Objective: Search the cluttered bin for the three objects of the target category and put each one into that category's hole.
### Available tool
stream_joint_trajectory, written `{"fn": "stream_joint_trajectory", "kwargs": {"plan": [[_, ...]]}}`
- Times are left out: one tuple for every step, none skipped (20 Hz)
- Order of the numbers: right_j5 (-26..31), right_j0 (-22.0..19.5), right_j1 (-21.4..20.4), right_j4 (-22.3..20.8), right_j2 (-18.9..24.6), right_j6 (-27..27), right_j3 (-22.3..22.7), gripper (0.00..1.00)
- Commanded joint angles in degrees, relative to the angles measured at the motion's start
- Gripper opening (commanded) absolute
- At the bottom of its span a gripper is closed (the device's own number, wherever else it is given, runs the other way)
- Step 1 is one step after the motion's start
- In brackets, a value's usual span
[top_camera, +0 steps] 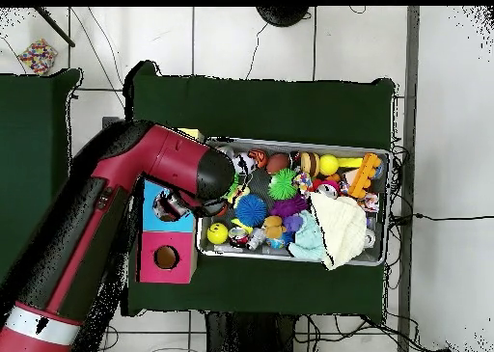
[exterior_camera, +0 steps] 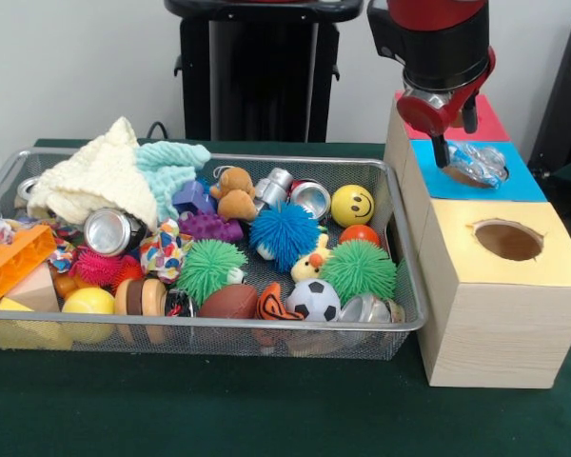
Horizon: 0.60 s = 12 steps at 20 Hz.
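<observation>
My claw (exterior_camera: 454,143) hangs over the blue-topped section (exterior_camera: 528,181) of the pale wooden box with three coloured tops (exterior_camera: 500,319), which stands just right of the wire mesh bin (exterior_camera: 209,326). One dark finger (exterior_camera: 442,150) points down at the left rim of the blue section's hole. A crumpled clear plastic bottle (exterior_camera: 478,164) sits in that hole, partly sticking up above the rim. I cannot tell how far my claw is spread, nor whether it touches the bottle.

Behind the blue section is the red-topped section (exterior_camera: 485,124), mostly hidden by my arm in the front view. Nearest is the yellow-topped section (exterior_camera: 542,271), its round hole showing a dark inside.

The bin sits on the dark green tablecloth (exterior_camera: 266,409) and is crowded. At its far left lies a cream knitted cloth (exterior_camera: 95,176) with a pale teal fluffy cloth (exterior_camera: 171,164) beside it. A crushed silver can (exterior_camera: 112,231) lies under the cream cloth's edge. Toward the middle are a blue spiky rubber ball (exterior_camera: 284,234) and two green spiky balls (exterior_camera: 211,268), one left and one right. A yellow smiley-face ball (exterior_camera: 352,205) rests near the far right corner. At the near edge lie a small brown football (exterior_camera: 230,303) and a small black-and-white soccer ball (exterior_camera: 313,300), side by side. An orange plastic block (exterior_camera: 14,262) leans at the near left.
</observation>
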Motion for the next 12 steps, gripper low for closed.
{"fn": "stream_joint_trajectory", "kwargs": {"plan": [[-2.37,-1.58,1.35,3.72,10.93,9.93,0.44,1.00],[-1.97,-1.62,1.47,3.86,11.10,9.43,0.42,1.00],[-1.46,-1.64,1.60,4.02,11.24,8.94,0.41,1.00],[-1.22,-1.64,1.60,4.06,11.24,8.65,0.39,1.00],[-0.98,-1.67,1.71,4.11,11.32,8.41,0.31,1.00],[-0.72,-1.69,2.01,4.07,11.37,8.11,0.23,1.00],[-0.68,-1.77,2.16,4.00,11.40,7.97,0.07,1.00],[-0.78,-1.90,2.24,3.94,11.43,7.85,-0.03,1.00],[-0.92,-2.04,2.30,3.86,11.47,7.78,-0.17,1.00],[-1.01,-2.18,2.26,3.88,11.54,7.75,-0.21,1.00],[-1.16,-2.30,2.29,3.83,11.60,7.78,-0.34,1.00],[-1.01,-2.42,2.25,3.94,11.69,7.68,-0.38,1.00]]}}
